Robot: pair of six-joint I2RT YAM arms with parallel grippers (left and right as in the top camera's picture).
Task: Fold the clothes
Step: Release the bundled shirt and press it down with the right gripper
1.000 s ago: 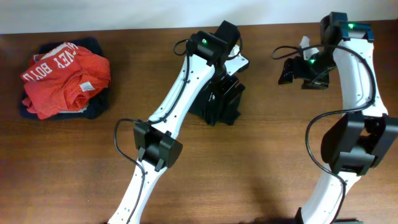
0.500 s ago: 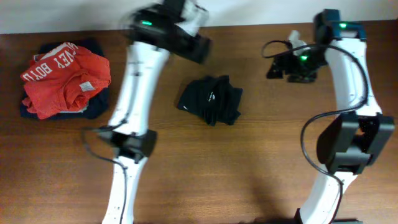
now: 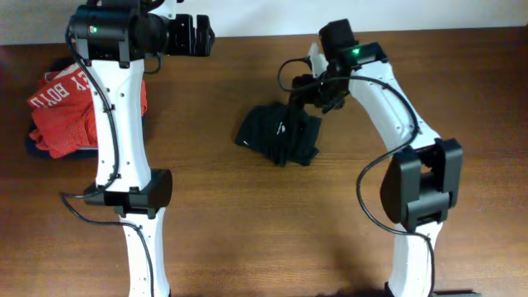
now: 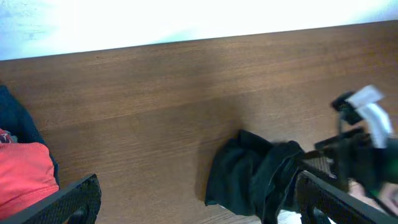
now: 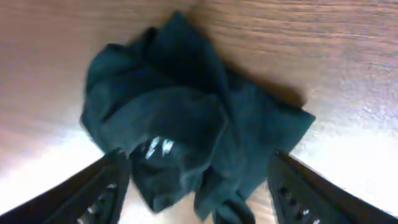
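Overhead, the right claw (image 3: 312,92) is hard to read: its dark fingers sit at the 1 o'clock edge of the equally dark clothes (image 3: 279,134). The right wrist view settles it. The claw (image 5: 196,158) is spread wide, one finger on either side and above the fabric, gripping nothing. That picture is blurred, so a small white mark on the cloth cannot be read as a tag or anything else.

The left arm (image 3: 111,124) lies across the red shirt (image 3: 54,111) at 10 o'clock and hides part of its lettering. The navy garment (image 3: 33,147) under it shows only as a thin rim. From the left wrist, the frame's lower edge cuts off the clothes (image 4: 255,180), and the left edge cuts off the red shirt (image 4: 22,171).

The clothes are a crumpled, bunched black heap with deep creases. They lie on the table (image 3: 247,231) slightly toward 12 o'clock from its middle.

The left claw (image 3: 191,37) is up at 11 o'clock by the far edge, fully open and empty. Bare wood surrounds the heap at 3, 6 and 9 o'clock. At 12 o'clock the table ends against a white wall (image 4: 186,18).
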